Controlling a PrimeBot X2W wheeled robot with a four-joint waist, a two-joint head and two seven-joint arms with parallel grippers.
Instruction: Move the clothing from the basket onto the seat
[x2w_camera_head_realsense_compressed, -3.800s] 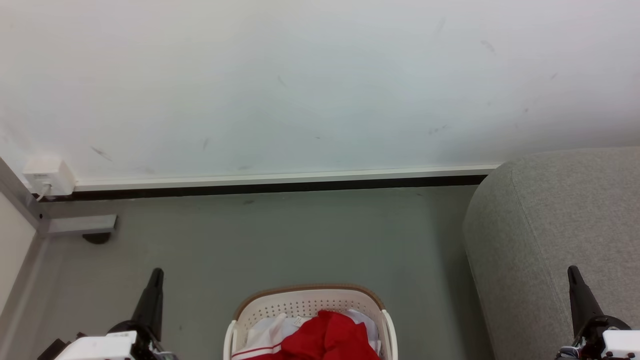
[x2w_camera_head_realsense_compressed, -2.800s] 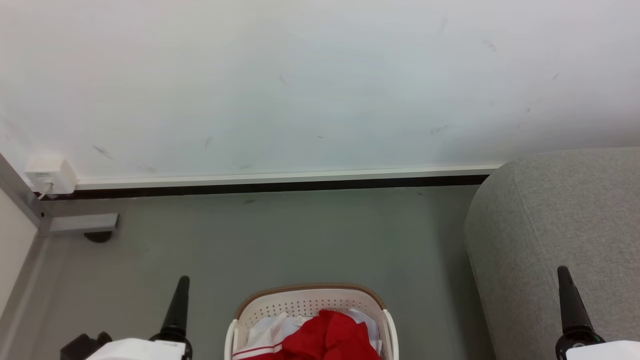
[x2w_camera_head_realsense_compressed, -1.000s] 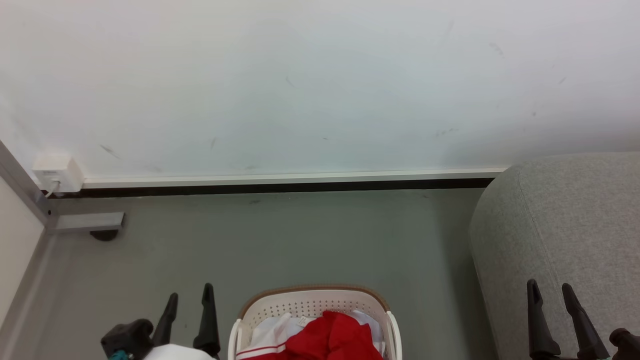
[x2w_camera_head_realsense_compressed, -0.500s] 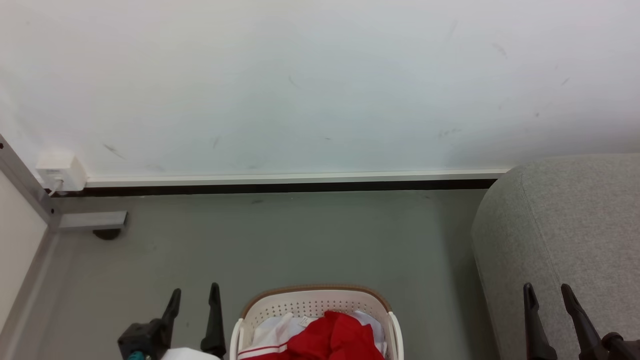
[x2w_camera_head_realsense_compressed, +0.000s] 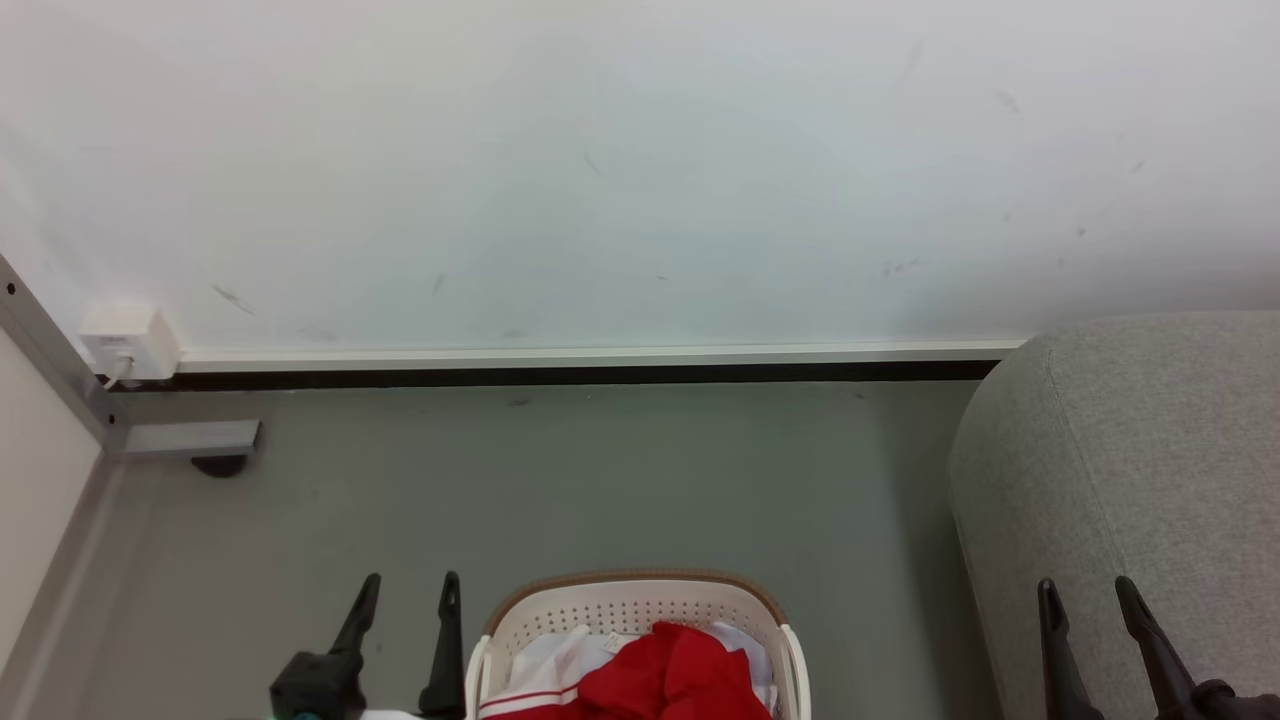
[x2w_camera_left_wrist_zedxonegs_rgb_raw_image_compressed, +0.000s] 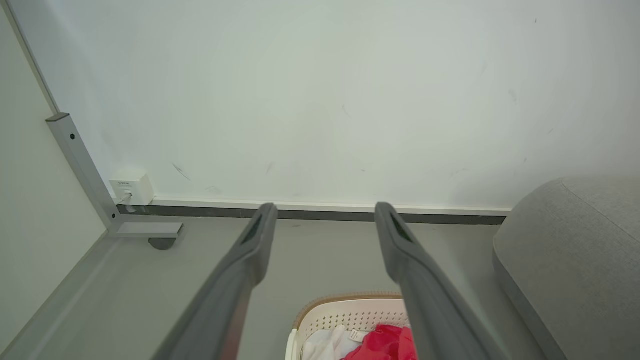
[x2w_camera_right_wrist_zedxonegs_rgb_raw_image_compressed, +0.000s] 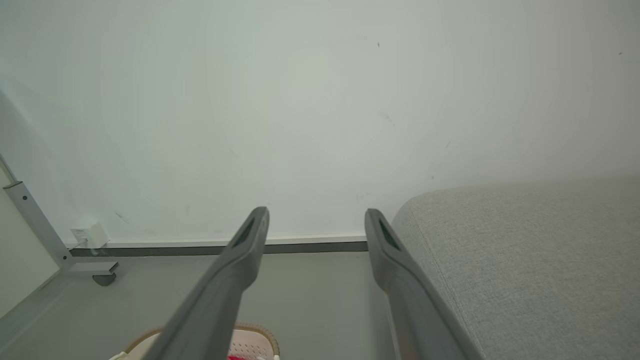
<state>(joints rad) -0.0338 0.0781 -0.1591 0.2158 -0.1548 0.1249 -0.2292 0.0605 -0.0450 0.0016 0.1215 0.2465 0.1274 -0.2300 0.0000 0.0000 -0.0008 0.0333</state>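
Two dark-fingered grippers stand either side of the basket (x2w_camera_head_realsense_compressed: 628, 581), each with its jaws spread wide and nothing between them. The left gripper (x2w_camera_head_realsense_compressed: 411, 580) is just beside the basket's left handle, apart from the brown rim, fingers pointing away toward the wall (x2w_camera_head_realsense_compressed: 600, 180). In the left wrist view its two fingers (x2w_camera_left_wrist_zedxonegs_rgb_raw_image_compressed: 252, 250) splay out above the basket, with floor, wall and part of the basket in the gap. The right gripper (x2w_camera_head_realsense_compressed: 1084, 582) is well to the right of the basket, in front of the grey fabric of the seat (x2w_camera_head_realsense_compressed: 1130, 450); in the right wrist view the seat lies to the right of its spread fingers (x2w_camera_right_wrist_zedxonegs_rgb_raw_image_compressed: 240, 260).

The clothing (x2w_camera_head_realsense_compressed: 670, 680) lies heaped inside the basket, its red folds bunched toward the middle and right. White fabric with a red stripe (x2w_camera_head_realsense_compressed: 535, 672) sits at its left against the perforated wall; whether it is part of the same garment I cannot tell. The basket stands on the grey floor (x2w_camera_head_realsense_compressed: 600, 480), its near half cut off by the bottom edge of the head view.

The seat rises to the right of the basket, with a strip of floor between them. Beyond the basket a pale skirting board (x2w_camera_head_realsense_compressed: 580, 355) runs along the foot of the wall. Far to the left of the basket a white socket box (x2w_camera_head_realsense_compressed: 125, 335) sits by a grey metal post (x2w_camera_head_realsense_compressed: 55, 370)
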